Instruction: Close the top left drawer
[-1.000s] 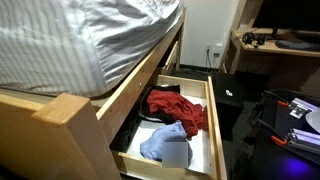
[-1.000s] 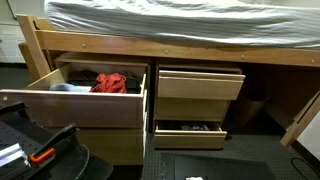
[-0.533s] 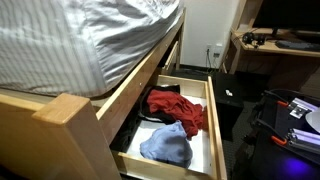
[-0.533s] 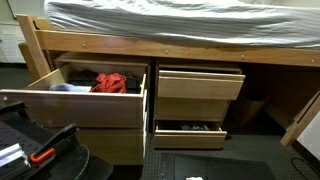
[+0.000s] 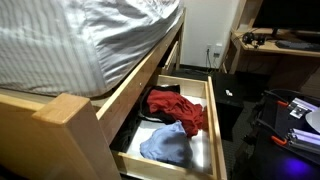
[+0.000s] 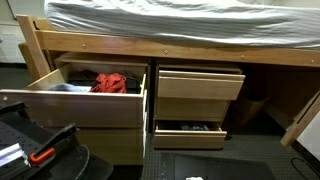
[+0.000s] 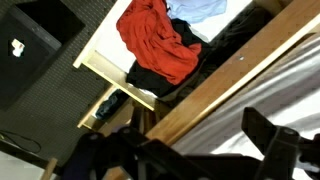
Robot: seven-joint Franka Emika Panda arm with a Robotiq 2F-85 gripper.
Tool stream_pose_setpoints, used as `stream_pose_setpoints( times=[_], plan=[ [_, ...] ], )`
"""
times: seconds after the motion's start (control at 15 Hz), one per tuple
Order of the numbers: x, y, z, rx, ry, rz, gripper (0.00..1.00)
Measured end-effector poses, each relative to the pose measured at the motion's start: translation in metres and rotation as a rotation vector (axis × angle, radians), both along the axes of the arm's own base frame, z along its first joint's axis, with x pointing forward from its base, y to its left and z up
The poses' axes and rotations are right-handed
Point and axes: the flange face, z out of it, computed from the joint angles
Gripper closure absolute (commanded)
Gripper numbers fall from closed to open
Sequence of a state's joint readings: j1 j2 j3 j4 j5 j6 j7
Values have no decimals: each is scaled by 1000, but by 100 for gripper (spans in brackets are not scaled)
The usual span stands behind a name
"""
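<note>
The top left drawer [image 6: 75, 110] stands pulled far out of the wooden bed frame [image 6: 190, 55], at the left of the frame in an exterior view. In another exterior view the drawer [image 5: 214, 115] fills the lower middle, its pale pine side running down the picture.

Inside it a red garment [image 5: 178, 108] lies crumpled toward the back. A light blue garment [image 5: 167, 145] lies nearer the front panel, touching the red one. From the front, the red garment [image 6: 112, 82] peeks just over the drawer's edge.

In the wrist view I look down on the drawer [image 7: 115, 80] at the upper left. The red garment [image 7: 155, 40] lies at top centre, the blue one [image 7: 205, 8] at the top edge, and a black garment [image 7: 150, 78] just under the red. The bed rail [image 7: 230, 70] crosses diagonally, with the striped mattress sheet [image 7: 265, 100] at the lower right.

My jaws stand wide apart along the bottom edge, their dark fingers [image 7: 272, 140] blurred, gripping nothing and touching nothing I can see.
</note>
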State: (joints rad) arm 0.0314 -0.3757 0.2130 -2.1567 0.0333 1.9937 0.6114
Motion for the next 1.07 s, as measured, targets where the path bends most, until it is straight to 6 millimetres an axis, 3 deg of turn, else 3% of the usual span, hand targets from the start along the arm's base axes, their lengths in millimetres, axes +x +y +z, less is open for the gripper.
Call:
stream_pose_setpoints(
  times=[0.2, 0.47, 0.53, 0.87, 1.0, 1.07],
  plan=[
    [-9, -48, -71, 0, 148, -113, 0],
    [-45, -89, -161, 22, 359, -236, 0],
    [-49, -93, -168, 41, 394, -253, 0],
    [-49, -93, -168, 57, 411, -268, 0],
    [-53, -99, -192, 26, 464, -309, 0],
    [-58, -106, -216, 9, 516, -340, 0]
  ],
)
